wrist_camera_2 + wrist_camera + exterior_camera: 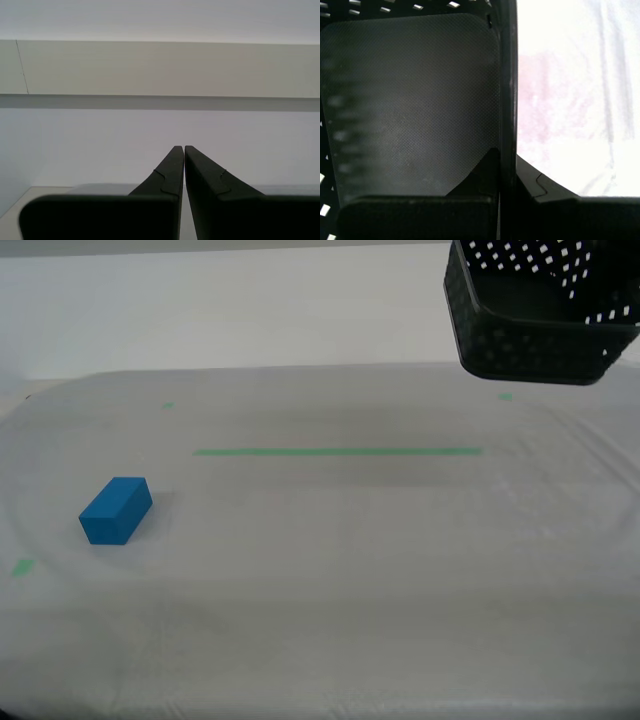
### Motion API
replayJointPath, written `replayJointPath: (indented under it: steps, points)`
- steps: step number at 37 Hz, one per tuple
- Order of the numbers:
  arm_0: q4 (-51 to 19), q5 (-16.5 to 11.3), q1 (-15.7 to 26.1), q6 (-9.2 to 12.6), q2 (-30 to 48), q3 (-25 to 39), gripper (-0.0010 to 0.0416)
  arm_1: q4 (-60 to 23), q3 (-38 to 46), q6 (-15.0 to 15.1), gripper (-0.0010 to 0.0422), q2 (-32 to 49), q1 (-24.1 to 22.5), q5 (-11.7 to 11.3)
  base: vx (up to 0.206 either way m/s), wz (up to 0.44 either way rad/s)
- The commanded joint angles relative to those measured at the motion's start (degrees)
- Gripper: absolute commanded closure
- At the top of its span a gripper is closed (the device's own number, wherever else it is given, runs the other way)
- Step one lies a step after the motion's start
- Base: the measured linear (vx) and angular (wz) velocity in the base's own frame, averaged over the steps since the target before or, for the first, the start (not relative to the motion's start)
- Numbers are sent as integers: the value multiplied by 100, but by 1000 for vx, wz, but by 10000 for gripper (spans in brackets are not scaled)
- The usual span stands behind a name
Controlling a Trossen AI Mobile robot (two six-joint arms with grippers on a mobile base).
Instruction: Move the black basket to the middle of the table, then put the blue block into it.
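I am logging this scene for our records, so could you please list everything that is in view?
black basket: one, black, lifted off the table at the exterior view's upper right, its wall clamped in my first gripper.
blue block: one, bright blue, lying on the table at the exterior view's left.
table: one, pale grey-white cloth, filling the exterior view.
tape line: one, green, across the table's middle.
tape marks: three seen, green, small, near the table's edges.
first gripper: one, black, shut on the basket wall.
second gripper: one, black, shut on nothing, facing a pale wall.
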Motion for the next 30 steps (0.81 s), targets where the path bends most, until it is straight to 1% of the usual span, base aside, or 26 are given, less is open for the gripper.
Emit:
replayJointPath:
  steps: [1, 5, 10, 14, 17, 20, 24, 30]
  points:
    - [-48, -17, 192, 87, -9, 223, 407, 33, 2, 11, 412, -2, -2, -4, 0, 0]
    - [-85, -17, 457, 273, -9, 474, 407, 33, 2, 9, 412, -2, -2, -4, 0, 0]
    - [-195, -15, 796, 555, -9, 789, 407, 33, 2, 9, 412, -2, -2, -2, 0, 0]
    - [-275, -15, 1038, 876, -9, 997, 407, 33, 2, 9, 412, -2, -2, -4, 0, 0]
    - [-326, -15, 1191, 1078, -2, 1099, 407, 33, 2, 9, 412, 0, 0, -4, 0, 0]
    - [-328, -13, 1314, 1193, -2, 1167, 407, 33, 2, 9, 412, -2, 0, -4, 0, 0]
    - [-330, -15, 1364, 1401, -2, 1193, 407, 33, 2, 9, 412, -2, 0, -4, 0, 0]
    - [-385, -20, 1364, 1499, 13, 1193, 407, 33, 2, 9, 412, -2, 0, -4, 0, 0]
